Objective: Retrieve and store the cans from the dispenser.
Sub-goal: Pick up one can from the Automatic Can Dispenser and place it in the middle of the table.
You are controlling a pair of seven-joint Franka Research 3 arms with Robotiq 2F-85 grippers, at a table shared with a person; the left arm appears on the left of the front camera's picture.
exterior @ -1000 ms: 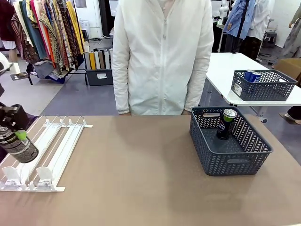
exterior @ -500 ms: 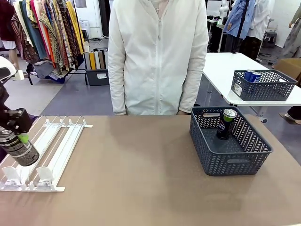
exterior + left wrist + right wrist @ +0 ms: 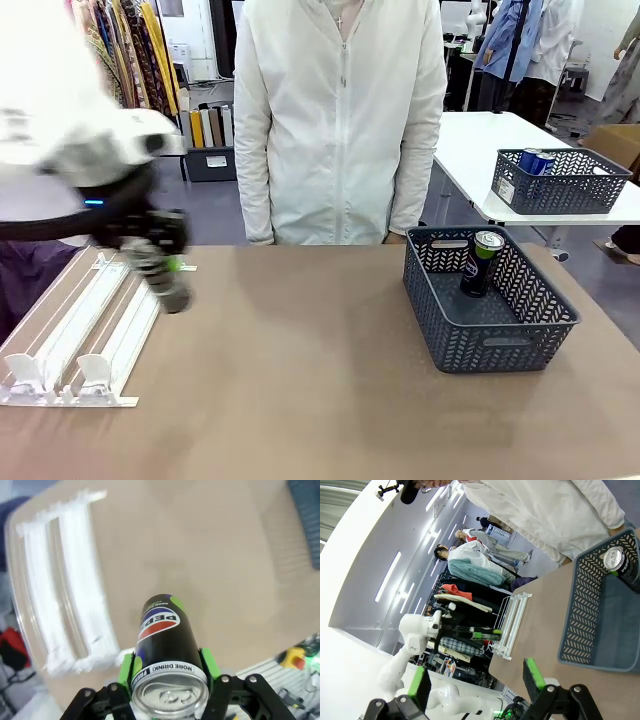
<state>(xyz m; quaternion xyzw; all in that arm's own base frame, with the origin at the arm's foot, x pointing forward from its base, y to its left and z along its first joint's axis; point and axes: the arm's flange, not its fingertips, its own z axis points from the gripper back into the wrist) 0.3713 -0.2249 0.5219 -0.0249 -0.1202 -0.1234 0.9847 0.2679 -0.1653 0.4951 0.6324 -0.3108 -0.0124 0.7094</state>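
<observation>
1. Left tool: clenched on a dark slim Pepsi can with a silver top; in the left wrist view its green pads press both sides of the can just below the rim. In the front view the left tool holds the can tilted above the brown tabletop, just past the far right edge of the flat white rack of long parallel rails. The arm is motion-blurred.
2. Flat white rack: lies at the tabletop's left side, with small white stoppers at its near end. No can is visible in its lanes. In the left wrist view it appears blurred at upper left.
3. Dark grey lattice plastic basket: stands at the tabletop's right side and holds one dark can with a green band, upright near the far wall.
4. Right tool: released, its green-padded fingers spread wide with nothing between them; beyond it lie the basket and the can inside.
5. A person in a white zipped jacket stands at the far edge of the tabletop.
</observation>
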